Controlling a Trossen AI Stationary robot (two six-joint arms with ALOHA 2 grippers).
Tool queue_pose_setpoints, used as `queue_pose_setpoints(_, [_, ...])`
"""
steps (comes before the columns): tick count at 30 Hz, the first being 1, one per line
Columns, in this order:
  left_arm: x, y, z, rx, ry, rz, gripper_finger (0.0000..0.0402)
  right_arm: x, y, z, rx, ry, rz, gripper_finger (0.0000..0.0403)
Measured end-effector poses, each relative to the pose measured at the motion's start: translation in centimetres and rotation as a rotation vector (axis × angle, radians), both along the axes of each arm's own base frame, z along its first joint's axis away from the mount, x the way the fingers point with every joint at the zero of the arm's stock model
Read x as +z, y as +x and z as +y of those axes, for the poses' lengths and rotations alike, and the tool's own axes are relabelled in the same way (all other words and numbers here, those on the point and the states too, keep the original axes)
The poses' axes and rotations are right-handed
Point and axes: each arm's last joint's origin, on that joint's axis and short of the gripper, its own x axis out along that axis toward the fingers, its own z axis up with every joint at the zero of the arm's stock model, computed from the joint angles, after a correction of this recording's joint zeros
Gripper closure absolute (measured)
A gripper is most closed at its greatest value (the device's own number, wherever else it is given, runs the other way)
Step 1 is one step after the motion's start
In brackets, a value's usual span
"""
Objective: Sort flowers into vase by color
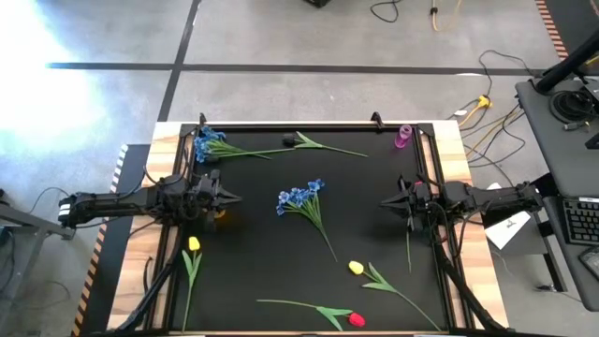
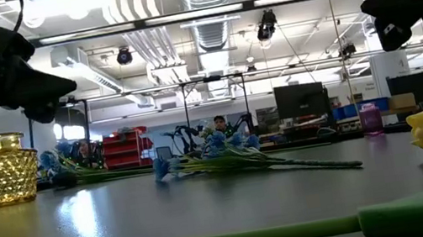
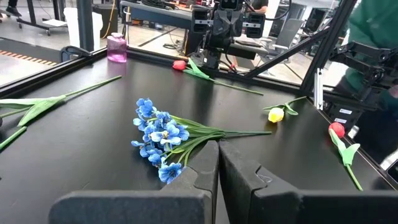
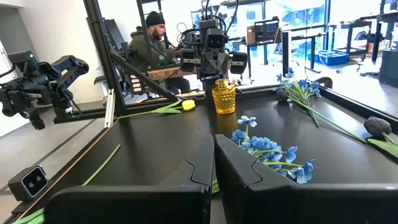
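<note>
High view: sorting not begun, flowers loose on black table point(image 1: 374, 215), blue bunch point(image 1: 299, 197) at centre, yellow vase point(image 4: 224, 98) empty at nine o'clock beneath left gripper point(image 1: 227, 198), right gripper point(image 1: 386, 201) at three o'clock, both closed, empty.

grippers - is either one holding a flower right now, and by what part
Nothing is held. The left tool and the right tool are both shut with nothing between the fingers; the blue flowers lie loose on the table between them.

Left gripper point(image 1: 232, 197), right gripper point(image 1: 386, 201): jaws closed.
</note>
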Motion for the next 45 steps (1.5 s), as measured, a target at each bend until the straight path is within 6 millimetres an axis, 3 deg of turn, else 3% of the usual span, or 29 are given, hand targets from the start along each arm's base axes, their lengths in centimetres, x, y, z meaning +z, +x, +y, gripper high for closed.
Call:
queue_pose_setpoints(13, [0.0,0.0,0.0,0.0,0.0,0.0,0.0402,0.1,0.0,0.0,0.0,0.01,-0.014,0.0394])
queue_pose_setpoints(26, [0.0,0.0,0.0,0.0,0.0,0.001,0.0402,1.7,-0.1,-0.4,-0.097,0.463,-0.181,0.0394])
queue_pose_setpoints(32, [0.0,0.0,0.0,0.0,0.0,0.002,0.0402,1.6,0.1,-0.2,-0.038,0.406,-0.145,0.0394])
queue_pose_setpoints(38, [0.0,0.0,0.0,0.0,0.0,0.003,0.0402,0.5,1.0,-0.1,-0.083,0.451,0.045,0.0375])
queue_pose_setpoints(45, [0.0,0.0,0.0,0.0,0.0,0.005,0.0402,1.8,3.3,0.1,-0.191,0.43,0.463,0.03])
